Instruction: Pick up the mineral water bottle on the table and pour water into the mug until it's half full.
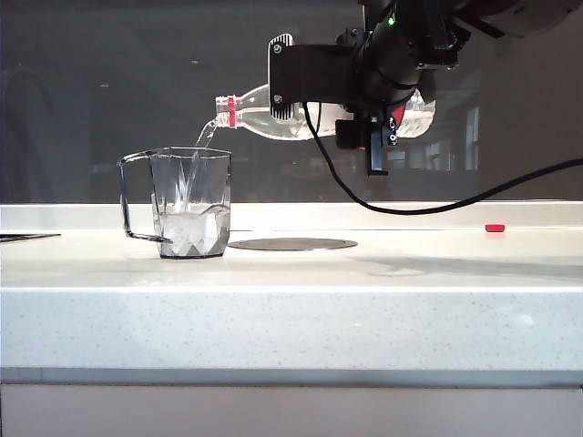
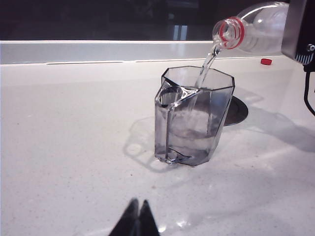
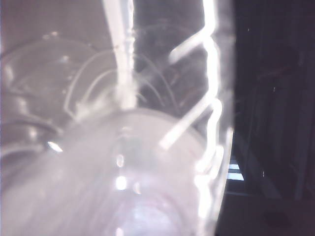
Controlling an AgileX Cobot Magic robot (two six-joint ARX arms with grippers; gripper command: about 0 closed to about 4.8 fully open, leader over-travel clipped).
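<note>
One mineral water bottle [image 1: 273, 116] hangs tipped nearly level above and to the right of the mug [image 1: 189, 205], its red-ringed mouth just over the mug's rim, and a thin stream of water [image 1: 199, 150] falls from it into the mug. The right tool [image 1: 364, 118] is clamped around the bottle's body, jaws partly closed on the plastic; its own camera sees little but blurred clear plastic pressed close. The left tool [image 2: 136, 219] sits low over the counter [image 1: 291, 309] in front of the mug, tips together and holding nothing. The bottle looks light and getting lighter as it empties — thin plastic that would dent under a hard squeeze, and smooth, so a hold around the labelled middle seems the safest place. The mug looks rigid, faceted and probably heavier, steady where it stands just left of the dark disc [image 1: 292, 243]; its thin handle [image 1: 135, 196] points away from the disc. By my eye the water fills roughly the lower third. Counting: one bottle, one mug, one disc, one small red cap [image 1: 495, 228] lying well to the right of the mug, two tools
</note>
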